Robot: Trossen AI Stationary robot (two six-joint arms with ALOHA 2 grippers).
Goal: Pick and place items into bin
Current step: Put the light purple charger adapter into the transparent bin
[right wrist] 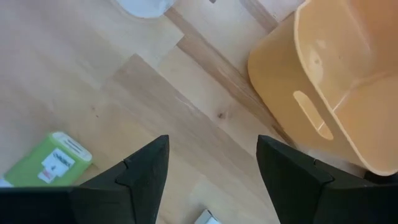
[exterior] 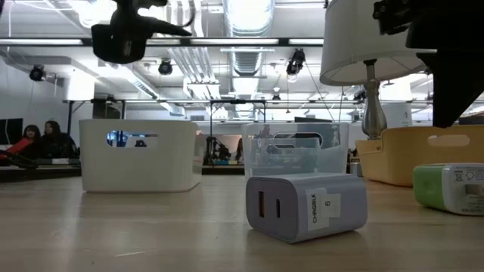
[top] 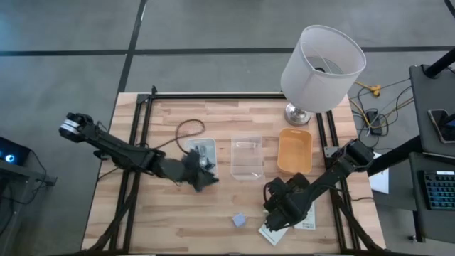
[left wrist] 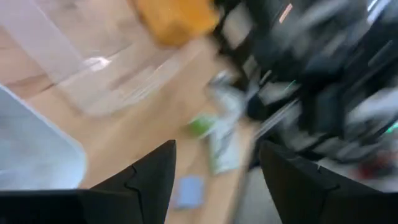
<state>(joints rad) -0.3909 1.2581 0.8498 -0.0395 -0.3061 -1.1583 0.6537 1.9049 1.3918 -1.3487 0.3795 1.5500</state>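
Observation:
A lavender-blue block [top: 239, 220] lies on the wood near the table's near edge; in the low view it is a small charger [exterior: 306, 205] resting on its side. The green piece [right wrist: 46, 162] lies beside flat white packets [top: 274, 232]. A dark cable bundle [top: 201, 151] sits in the white bin [top: 193, 146], and my left arm's own cable loops toward the far edge. My left gripper [top: 206, 179] hovers open just off that bin's near edge, with nothing between its fingers [left wrist: 214, 180]. My right gripper [top: 274, 206] hangs open above the green piece, holding nothing [right wrist: 211, 180].
A clear bin [top: 247, 158] stands mid-table, with an orange bin [top: 294, 151] to its right. A white-shaded lamp [top: 321, 65] stands at the far right corner. Black rails run along the table's left, far and right sides. People sit in the room behind [exterior: 38, 140].

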